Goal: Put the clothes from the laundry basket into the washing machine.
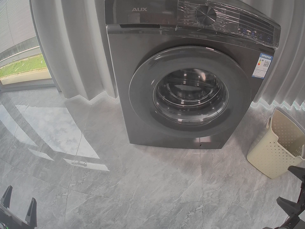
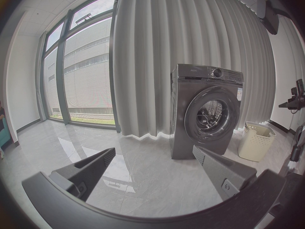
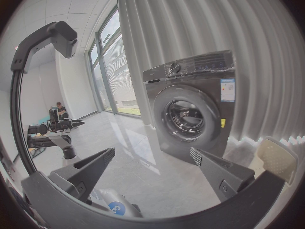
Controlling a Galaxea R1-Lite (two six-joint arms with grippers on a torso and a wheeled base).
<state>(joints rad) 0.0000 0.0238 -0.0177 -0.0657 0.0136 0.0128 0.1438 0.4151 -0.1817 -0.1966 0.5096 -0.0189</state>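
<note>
A dark grey front-loading washing machine [image 1: 133,64] stands against the curtain, and its round glass door [image 1: 190,94] is closed. To its right, on the floor, sits a cream perforated laundry basket [image 1: 276,147]; the part of its inner wall that I see is bare. My left gripper [image 1: 19,196] hangs low at the near left, open and holding nothing, far from the machine. My right gripper [image 1: 286,185] is at the near right, just in front of the basket, also open and holding nothing. The wrist views show the machine [image 2: 206,112] [image 3: 190,112] and the basket [image 2: 255,140] [image 3: 278,158] beyond the open grippers [image 2: 153,149] [image 3: 152,150].
Glossy grey floor tiles [image 1: 143,182] stretch between me and the machine. White pleated curtains [image 1: 73,42] hang behind it. A tall window [image 2: 85,67] stands to the left.
</note>
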